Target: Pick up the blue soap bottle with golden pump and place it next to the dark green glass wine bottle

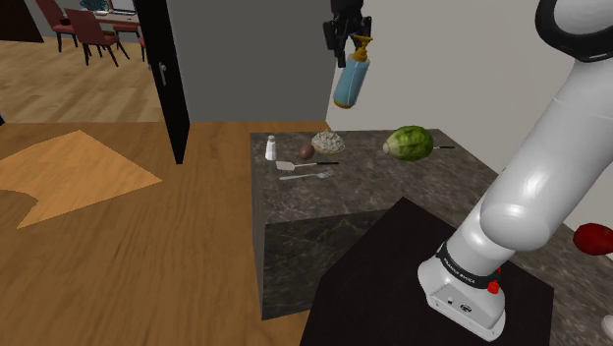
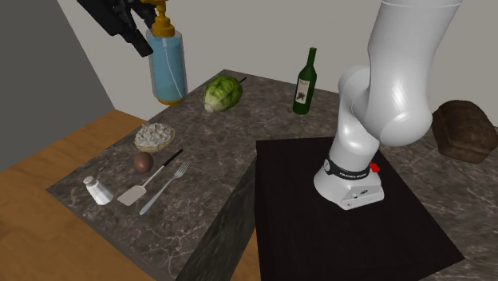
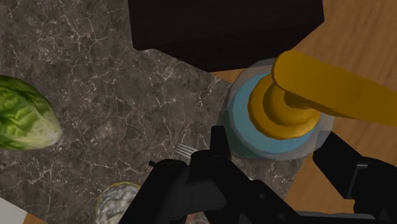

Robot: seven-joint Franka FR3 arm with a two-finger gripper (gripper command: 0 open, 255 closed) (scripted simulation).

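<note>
Gripper (image 2: 142, 24) clamped on soap bottle (image 2: 167, 70) at its pump neck, hanging upright (clear of counter (image 2: 215, 160)); wine bottle (image 2: 304, 80) stands well to the second exterior view's right, beyond lettuce (image 2: 223, 93)

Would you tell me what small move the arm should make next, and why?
Probably carry the soap bottle sideways toward the wine bottle, keeping height. The tool clasps it at the golden pump, high above the counter, and the lettuce lies roughly along the way.
</note>
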